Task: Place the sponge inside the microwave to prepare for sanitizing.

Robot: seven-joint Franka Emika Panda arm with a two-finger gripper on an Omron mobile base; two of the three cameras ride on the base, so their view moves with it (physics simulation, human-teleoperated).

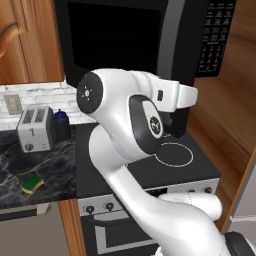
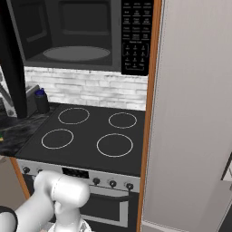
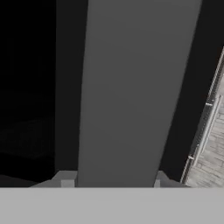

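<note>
The two-finger gripper [image 3: 113,181] is clamped on the long grey handle [image 3: 131,92] of the big black microwave [image 2: 81,36], whose door is swung open, while the little green-and-yellow sponge [image 1: 32,184] sits on the dark marble counter [image 1: 45,165] near the silver toaster [image 1: 35,129].

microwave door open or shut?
Open: the microwave cavity and grey turntable show in the right base view, with the door swung out at left.

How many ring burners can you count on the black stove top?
4, seen from the right base camera: back left, back right, front left, front right. None looks hidden there.
</note>
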